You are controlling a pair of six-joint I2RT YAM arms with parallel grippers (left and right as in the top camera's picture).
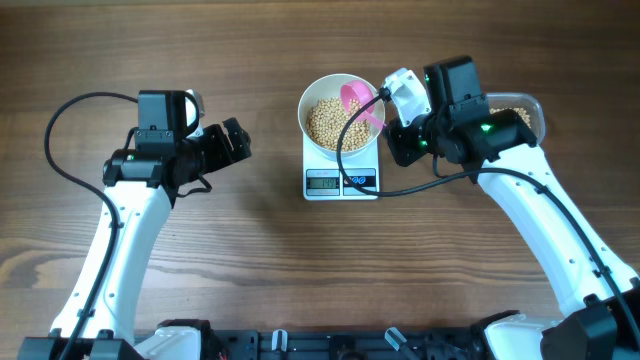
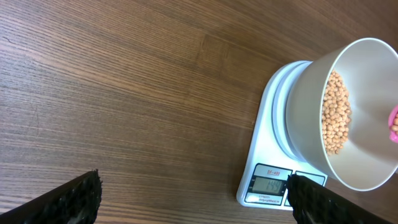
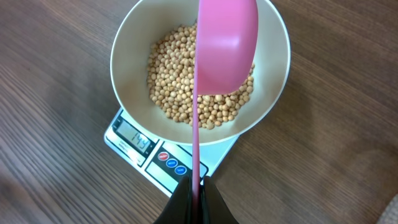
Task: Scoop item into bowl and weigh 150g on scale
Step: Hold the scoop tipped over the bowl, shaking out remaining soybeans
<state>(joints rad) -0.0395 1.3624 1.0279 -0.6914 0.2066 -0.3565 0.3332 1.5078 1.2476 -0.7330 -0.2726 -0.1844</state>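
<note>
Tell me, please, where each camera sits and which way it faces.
Overhead: fixed above the table, facing straight down on the white bowl of soybeans atop the scale; left arm and right arm show.
Left wrist: on the left arm, facing across the wood toward scale and bowl; its open left claw frames the bottom corners.
Right wrist: on the right arm, facing down into the bowl; right claw, shut on the pink scoop, at the bottom.
Shared: all three show bowl, soybeans and scale display.
</note>
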